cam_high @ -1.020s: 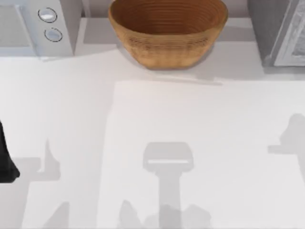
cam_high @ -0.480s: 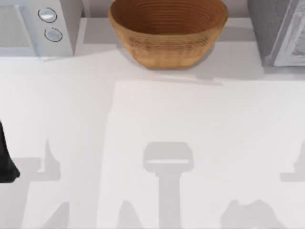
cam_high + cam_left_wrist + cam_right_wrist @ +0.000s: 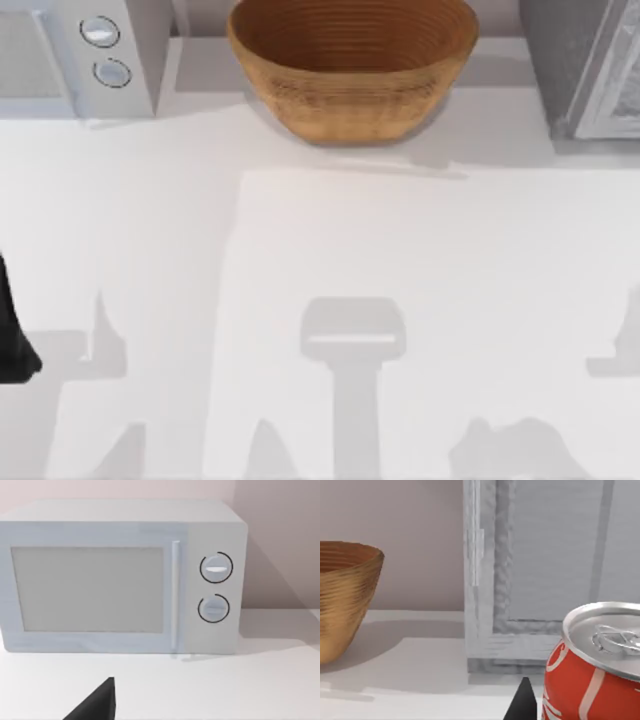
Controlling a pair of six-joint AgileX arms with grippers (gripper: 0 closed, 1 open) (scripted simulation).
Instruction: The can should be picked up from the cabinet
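A white counter [image 3: 400, 270] runs to a pale wall, with a microwave [image 3: 75, 55] at its far left corner, a wicker bowl [image 3: 350, 65] at the far edge and a grey cabinet [image 3: 590, 65] at far right. The left arm [image 3: 12, 335] sits cut off at the left edge. Close to the right wrist camera stands a red can [image 3: 592, 667], cabinet behind it, one dark finger [image 3: 522, 702] beside it; whether the jaws grip it I cannot tell.

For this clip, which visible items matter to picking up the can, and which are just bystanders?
Belongs to the job:
- red can, close in the right wrist view
- grey cabinet behind it

Just lying about:
- woven basket at the table's back centre
- microwave at back left
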